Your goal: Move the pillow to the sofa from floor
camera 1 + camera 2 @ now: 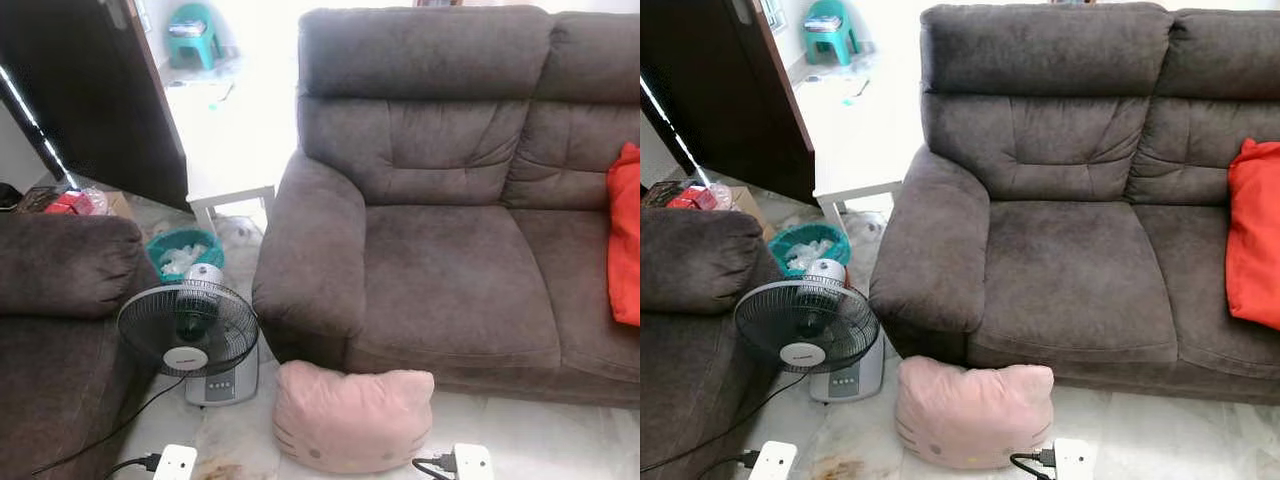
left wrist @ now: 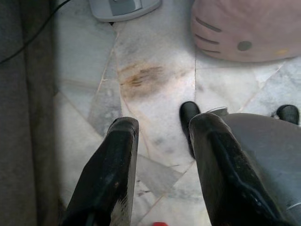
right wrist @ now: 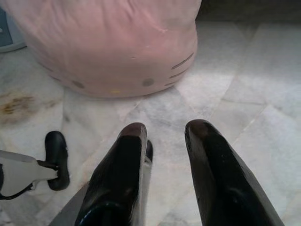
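One pink pillow (image 1: 353, 415) with a cat face lies on the pale marble floor (image 1: 540, 440), pressed against the front base of the dark brown sofa (image 1: 450, 250), below its left armrest. It is off the seat cushions. One red cushion (image 1: 625, 235) leans on the sofa's far right seat. Just beside the pillow, on the robot's left, stands one table fan (image 1: 190, 335), its grey base touching the floor; behind it sits one teal basket (image 1: 182, 250) with white contents. A second brown sofa (image 1: 55, 320) fills the left edge. One white surface (image 1: 235, 150) stands between the two sofas, and one teal stool (image 1: 192, 32) is well beyond it.

The left gripper (image 2: 162, 127) hangs over the floor near a brown stain (image 2: 141, 77), its jaws parted and holding nothing, the pillow ahead. The right gripper (image 3: 164, 129) hovers just short of the pillow, jaws likewise apart and empty. Two white units with black plugs (image 1: 455, 462) flank the pillow.
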Controlling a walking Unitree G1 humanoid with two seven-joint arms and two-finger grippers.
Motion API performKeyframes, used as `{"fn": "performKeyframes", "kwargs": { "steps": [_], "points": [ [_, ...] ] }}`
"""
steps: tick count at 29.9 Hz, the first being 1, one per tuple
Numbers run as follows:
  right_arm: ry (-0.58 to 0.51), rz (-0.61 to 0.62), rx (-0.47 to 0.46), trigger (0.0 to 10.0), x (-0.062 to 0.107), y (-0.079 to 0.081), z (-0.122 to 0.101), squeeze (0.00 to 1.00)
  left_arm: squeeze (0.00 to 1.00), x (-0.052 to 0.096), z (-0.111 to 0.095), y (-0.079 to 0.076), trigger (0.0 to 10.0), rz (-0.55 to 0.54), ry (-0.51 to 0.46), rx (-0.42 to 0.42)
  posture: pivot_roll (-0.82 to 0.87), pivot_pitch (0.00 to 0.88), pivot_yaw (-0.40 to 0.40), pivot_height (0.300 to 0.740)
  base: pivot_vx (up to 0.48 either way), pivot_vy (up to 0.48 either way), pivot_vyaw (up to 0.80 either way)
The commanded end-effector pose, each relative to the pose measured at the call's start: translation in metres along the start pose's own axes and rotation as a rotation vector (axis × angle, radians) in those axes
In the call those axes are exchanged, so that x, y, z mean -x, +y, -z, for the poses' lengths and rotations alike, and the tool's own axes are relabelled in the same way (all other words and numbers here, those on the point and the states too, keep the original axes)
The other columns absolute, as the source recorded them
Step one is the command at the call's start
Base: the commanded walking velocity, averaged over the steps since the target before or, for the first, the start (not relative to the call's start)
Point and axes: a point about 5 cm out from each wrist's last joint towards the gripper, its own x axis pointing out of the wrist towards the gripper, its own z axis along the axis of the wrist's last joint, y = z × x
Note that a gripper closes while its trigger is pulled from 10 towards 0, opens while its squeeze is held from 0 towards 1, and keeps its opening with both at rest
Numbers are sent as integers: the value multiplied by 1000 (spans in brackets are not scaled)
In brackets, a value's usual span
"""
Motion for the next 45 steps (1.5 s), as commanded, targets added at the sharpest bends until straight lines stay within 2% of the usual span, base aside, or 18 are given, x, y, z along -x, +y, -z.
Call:
{"fn": "performKeyframes", "kwargs": {
  "steps": [1, 8, 20, 45],
  "points": [
    [6, 7, 12, 10000, 1, -4, 1, 0, 0, 0, 3, -2, 10000, -9, 14, 27, 36, 0, -42, 740, 0, 0, 0],
    [-2, 29, 15, 10000, 1, -13, -2, 0, 0, -1, 1, -10, 10000, -6, 10, 57, 33, 0, -65, 740, 0, 0, 0],
    [-17, 23, -2, 10000, 0, -9, -6, 0, 0, -2, -2, -6, 10000, -9, 9, 42, 25, 0, -44, 740, 0, 0, 0],
    [1, 13, 1, 10000, 1, -8, 0, 0, 0, 0, 3, -5, 10000, -2, 16, 42, 34, 18, -48, 740, 279, 0, 0]
  ]
}}
